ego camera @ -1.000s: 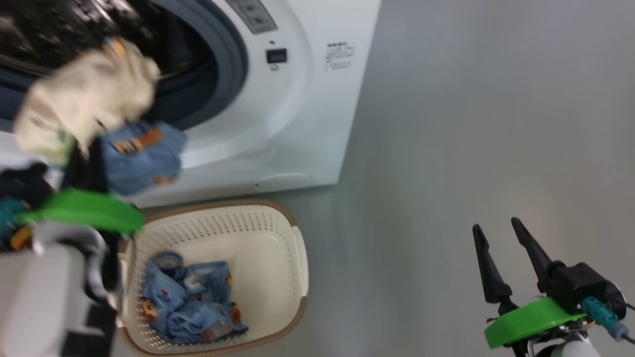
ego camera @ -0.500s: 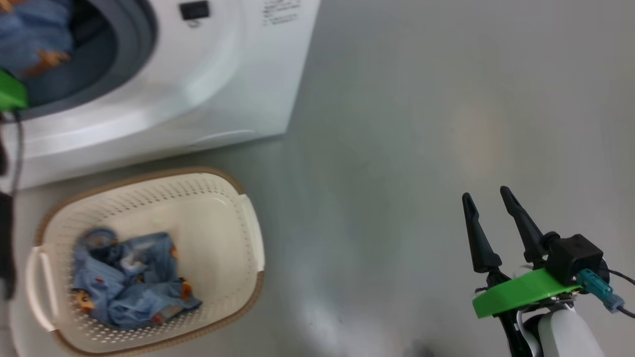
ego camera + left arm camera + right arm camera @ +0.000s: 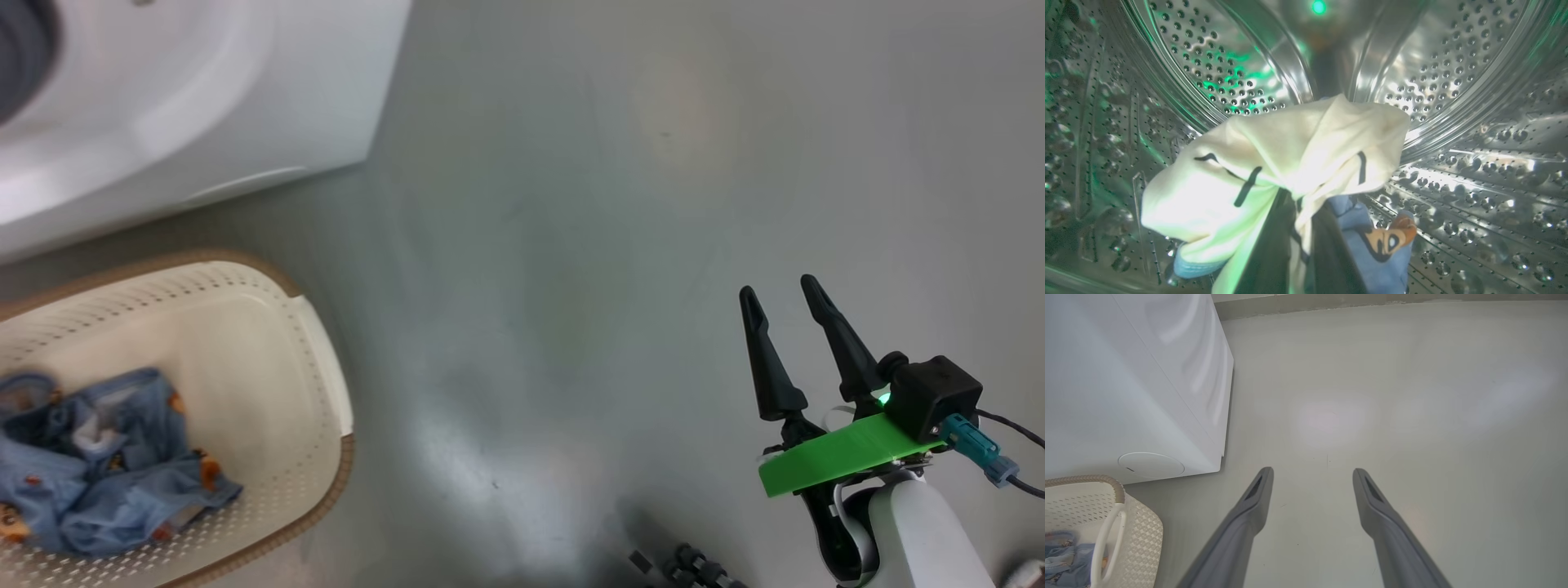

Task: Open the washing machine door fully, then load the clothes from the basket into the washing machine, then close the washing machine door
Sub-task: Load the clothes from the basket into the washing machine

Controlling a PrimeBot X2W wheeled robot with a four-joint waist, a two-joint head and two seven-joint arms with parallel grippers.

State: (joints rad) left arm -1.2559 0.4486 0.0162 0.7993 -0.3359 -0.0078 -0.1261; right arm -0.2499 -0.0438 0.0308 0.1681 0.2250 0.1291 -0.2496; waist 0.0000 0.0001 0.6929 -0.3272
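Left jaws pinch the cream cloth [image 3: 1306,151], bunched at their twelve o'clock inside the drum [image 3: 1453,61]; right jaws spread, basket [image 3: 269,343] at nine o'clock

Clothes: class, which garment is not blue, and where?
The cream cloth with black marks, bunched over the left end effector inside the steel drum. The garment under it and the heap in the basket are blue with orange prints.
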